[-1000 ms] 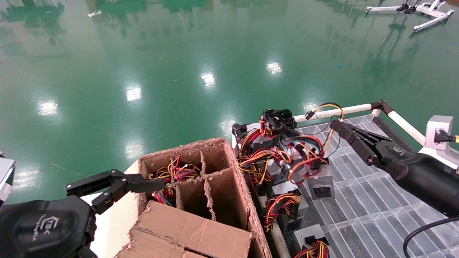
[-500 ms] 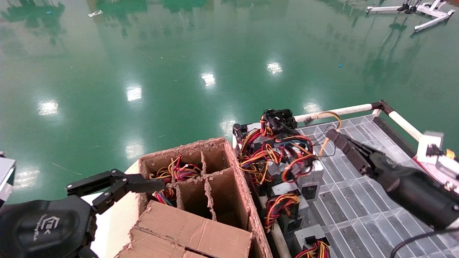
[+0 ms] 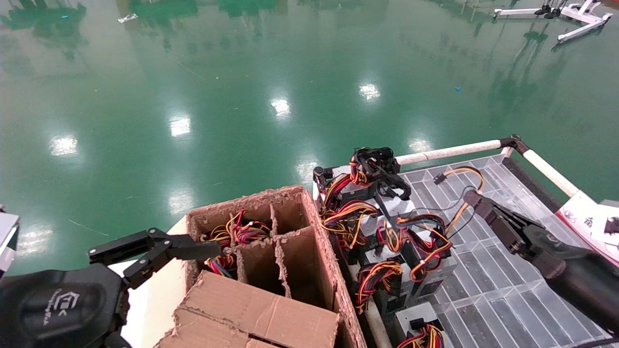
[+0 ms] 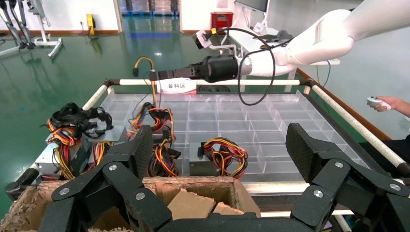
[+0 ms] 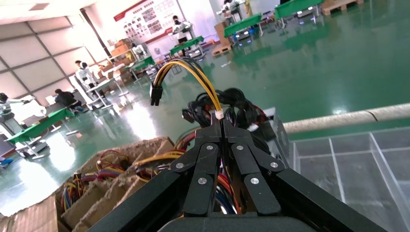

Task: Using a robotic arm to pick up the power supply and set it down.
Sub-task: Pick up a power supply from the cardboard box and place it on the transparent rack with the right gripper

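R hand (image 3: 476, 199) pinches power supply (image 3: 430, 263) wire; box level.

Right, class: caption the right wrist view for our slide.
Right gripper shut on yellow-and-black wires of the power supply, above the clear tray.

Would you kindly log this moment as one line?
right gripper: shut on yellow wire of power supply | supply: on clear tray | left gripper: open, idle by cardboard box
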Robot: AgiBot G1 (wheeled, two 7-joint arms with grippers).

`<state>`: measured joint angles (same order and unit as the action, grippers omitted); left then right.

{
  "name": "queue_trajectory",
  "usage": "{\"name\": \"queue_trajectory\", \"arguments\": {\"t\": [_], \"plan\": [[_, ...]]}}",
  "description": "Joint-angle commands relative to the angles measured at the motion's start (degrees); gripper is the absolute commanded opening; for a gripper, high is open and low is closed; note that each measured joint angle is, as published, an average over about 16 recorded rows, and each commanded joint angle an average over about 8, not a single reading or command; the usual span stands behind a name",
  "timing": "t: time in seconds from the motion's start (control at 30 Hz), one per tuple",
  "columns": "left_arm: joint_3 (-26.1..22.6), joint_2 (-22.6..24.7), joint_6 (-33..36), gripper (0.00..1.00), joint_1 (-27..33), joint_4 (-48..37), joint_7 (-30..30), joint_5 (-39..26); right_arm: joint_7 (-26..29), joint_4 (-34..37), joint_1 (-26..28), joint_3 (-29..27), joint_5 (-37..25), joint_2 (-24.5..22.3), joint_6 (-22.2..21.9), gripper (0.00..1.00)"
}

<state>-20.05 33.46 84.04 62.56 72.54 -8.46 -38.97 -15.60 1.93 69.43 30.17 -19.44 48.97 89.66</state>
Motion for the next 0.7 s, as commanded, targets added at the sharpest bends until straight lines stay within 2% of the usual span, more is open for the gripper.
{"name": "queue_trajectory", "arguments": {"t": [0.03, 0.1, 0.13, 0.33, 0.37, 0.4, 0.7], "plan": [[0.0, 0.0, 0.0, 1.0, 0.0, 0.0, 0.0, 0.0, 0.1, 0.0, -0.6, -0.1, 0.1, -0.5, 0.2, 0.0], [0.0, 0.0, 0.0, 1.0, 0.0, 0.0, 0.0, 0.0, 0.2, -0.4, -1.1, -0.1, 0.0, -0.8, 0.1, 0.05], [0.0, 0.0, 0.0, 1.0, 0.0, 0.0, 0.0, 0.0, 0.2, -0.7, -1.3, 0.0, -0.1, -1.0, 0.1, 0.14], [0.0, 0.0, 0.0, 1.0, 0.0, 0.0, 0.0, 0.0, 0.1, -1.7, -1.8, 0.3, -0.4, -1.5, -0.1, 0.88], [0.0, 0.0, 0.0, 1.0, 0.0, 0.0, 0.0, 0.0, 0.1, -1.8, -1.9, 0.3, -0.4, -1.6, -0.1, 0.97], [0.0, 0.0, 0.0, 1.0, 0.0, 0.0, 0.0, 0.0, 0.1, -1.9, -1.9, 0.3, -0.4, -1.6, -0.1, 1.0], [0.0, 0.0, 0.0, 1.0, 0.0, 0.0, 0.0, 0.0, 0.1, -1.9, -1.9, 0.3, -0.4, -1.6, -0.2, 1.0]]}}
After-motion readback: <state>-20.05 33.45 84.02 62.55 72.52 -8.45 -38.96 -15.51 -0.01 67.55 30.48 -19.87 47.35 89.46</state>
